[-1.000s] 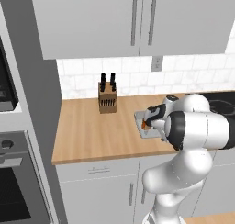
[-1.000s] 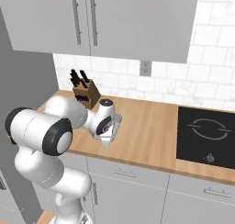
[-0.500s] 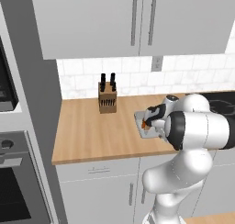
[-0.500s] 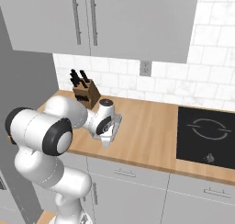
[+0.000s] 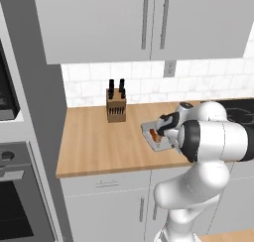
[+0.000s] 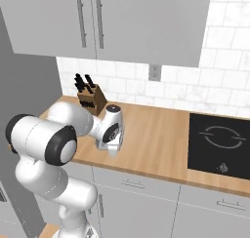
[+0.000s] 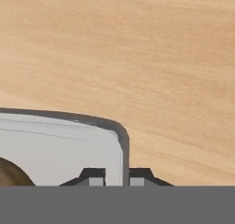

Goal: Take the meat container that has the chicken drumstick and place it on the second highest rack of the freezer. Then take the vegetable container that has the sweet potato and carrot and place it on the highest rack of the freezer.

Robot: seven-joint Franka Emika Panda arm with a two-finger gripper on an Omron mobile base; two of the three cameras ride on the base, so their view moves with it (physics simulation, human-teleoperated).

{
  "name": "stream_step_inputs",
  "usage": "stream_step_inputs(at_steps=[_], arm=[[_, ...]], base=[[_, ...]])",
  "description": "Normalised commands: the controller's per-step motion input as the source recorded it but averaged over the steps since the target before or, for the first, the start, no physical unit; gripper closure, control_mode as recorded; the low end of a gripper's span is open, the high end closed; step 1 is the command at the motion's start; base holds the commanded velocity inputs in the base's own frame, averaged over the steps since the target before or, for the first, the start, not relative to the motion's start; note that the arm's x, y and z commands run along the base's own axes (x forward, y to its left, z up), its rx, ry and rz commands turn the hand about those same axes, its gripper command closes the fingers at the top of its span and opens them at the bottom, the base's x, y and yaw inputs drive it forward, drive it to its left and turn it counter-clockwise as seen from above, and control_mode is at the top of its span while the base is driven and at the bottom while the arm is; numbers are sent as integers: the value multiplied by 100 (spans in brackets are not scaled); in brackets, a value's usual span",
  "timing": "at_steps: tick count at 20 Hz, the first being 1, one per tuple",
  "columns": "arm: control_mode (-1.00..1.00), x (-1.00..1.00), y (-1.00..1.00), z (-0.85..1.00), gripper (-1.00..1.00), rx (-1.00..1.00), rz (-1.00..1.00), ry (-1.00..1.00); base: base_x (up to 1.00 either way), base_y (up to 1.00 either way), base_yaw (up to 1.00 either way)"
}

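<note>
A grey vegetable container (image 5: 153,135) lies on the wooden counter (image 5: 99,142), right of the counter's middle. In it a red-orange carrot (image 5: 154,133) shows beside my hand. The hand view looks down on one rounded corner of the container (image 7: 69,149), with a dull brown lump, probably the sweet potato (image 7: 9,175), at the lower left. My gripper (image 7: 117,176) is shut on the container's rim, one fingertip inside the wall and one outside. From the right base view my hand (image 6: 111,133) covers most of the container.
A wooden knife block (image 5: 115,107) stands at the back of the counter, left of the container. A black cooktop (image 6: 222,144) lies to the right. White wall cupboards (image 5: 149,23) hang overhead. A tall grey oven stack (image 5: 15,186) borders the counter's left end.
The jaws have closed onto the container's rim. The arm has barely moved, but the container has shifted and turned a little to the left.
</note>
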Motion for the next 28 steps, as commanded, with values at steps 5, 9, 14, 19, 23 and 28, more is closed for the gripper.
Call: stream_step_inputs(at_steps=[5, 9, 14, 19, 23, 28], arm=[[-100, 1, 0, 46, 100, 0, 0, 7], [-100, -8, 1, 71, 100, 0, 0, 4], [-100, -23, 12, 71, 100, 0, -1, 0], [-100, -57, 5, 57, 100, 0, -5, 0], [-100, -74, 0, 56, 100, 0, -12, 0], [-100, -76, 3, 54, 100, 0, -18, 0]], base=[[0, 0, 0], [0, 0, 0], [0, 0, 0], [0, 0, 0], [0, 0, 0], [0, 0, 0]])
